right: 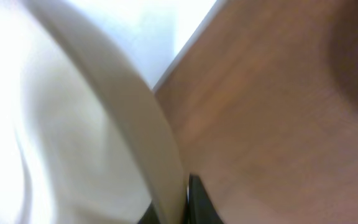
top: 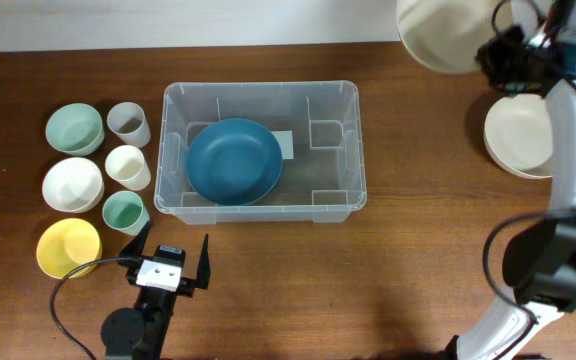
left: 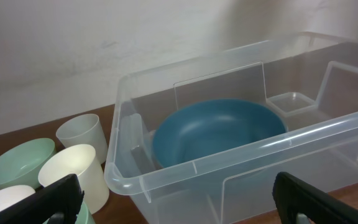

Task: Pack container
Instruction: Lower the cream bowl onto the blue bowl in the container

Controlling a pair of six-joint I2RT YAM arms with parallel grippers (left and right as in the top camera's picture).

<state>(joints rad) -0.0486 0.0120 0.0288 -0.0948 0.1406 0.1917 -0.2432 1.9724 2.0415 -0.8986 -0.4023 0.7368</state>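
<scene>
The clear plastic container [top: 173,150] stands at the table's middle with a blue bowl [top: 233,160] inside it; both also show in the left wrist view, the container [left: 185,168] and the blue bowl [left: 219,130]. My right gripper [top: 493,55] is shut on the rim of a cream bowl [top: 443,35] and holds it up high at the far right. In the right wrist view the cream bowl [right: 73,124] fills the left side, pinched at the jaws [right: 182,202]. My left gripper [top: 173,255] is open and empty just in front of the container.
Left of the container stand a mint bowl [top: 74,128], a white bowl [top: 72,184], a yellow bowl [top: 68,247], a grey cup [top: 128,123], a cream cup [top: 128,166] and a green cup [top: 124,211]. A single cream bowl [top: 518,135] sits at the right.
</scene>
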